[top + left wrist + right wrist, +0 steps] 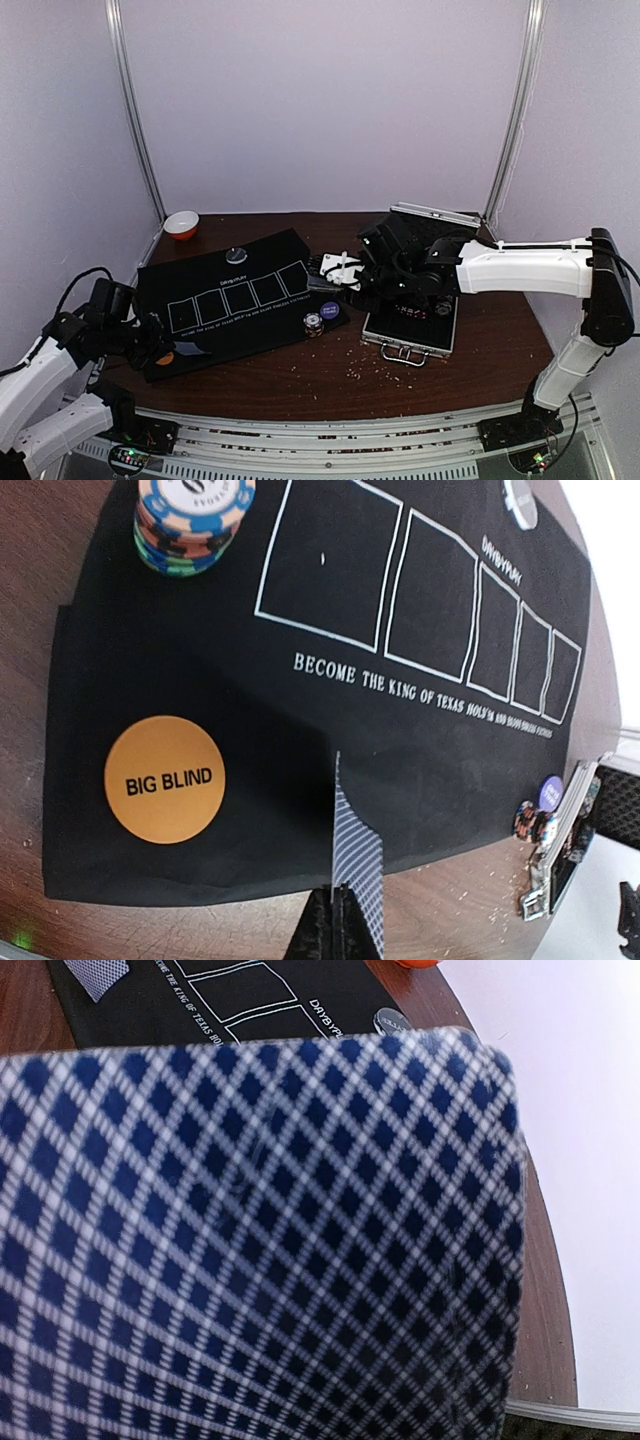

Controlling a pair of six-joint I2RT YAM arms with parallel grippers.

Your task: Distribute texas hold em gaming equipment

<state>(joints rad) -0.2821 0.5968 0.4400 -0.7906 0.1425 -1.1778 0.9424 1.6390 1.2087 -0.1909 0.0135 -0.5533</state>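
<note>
Grey-blue diamond backing fills the right wrist view: a pack of cards [260, 1240] sits right against that lens, and the right gripper [338, 272] seems to have its jaws partly closed on it, above the far right corner of the black mat [230, 320], though its fingers are hidden behind the cards. A single card [358, 860] stands on edge, pinched between the fully closed fingers of the left gripper [337, 905], over the mat's near edge at its left end. Just beside it the orange BIG BLIND disc [165, 778] lies flat on the mat, with a chip stack [193, 520] further in along the same side. At the opposite end a second chip stack [314, 323] and a purple disc [329, 311] sit close together, and a grey disc [236, 255] rests by the far edge. Judging from this, the buttons and two chip piles are already laid out and dealing has only begun: all five outlined boxes on the mat show no cards, and most of the cards appear to be in the pack. The silver case [412, 335] lies open to the right of the mat, under the right arm. A small orange-and-white bowl [181, 224] sits at the far left corner. The table [330, 385] is dark brown wood, speckled with pale crumbs near the case, enclosed by plain pale walls with metal corner strips.
</note>
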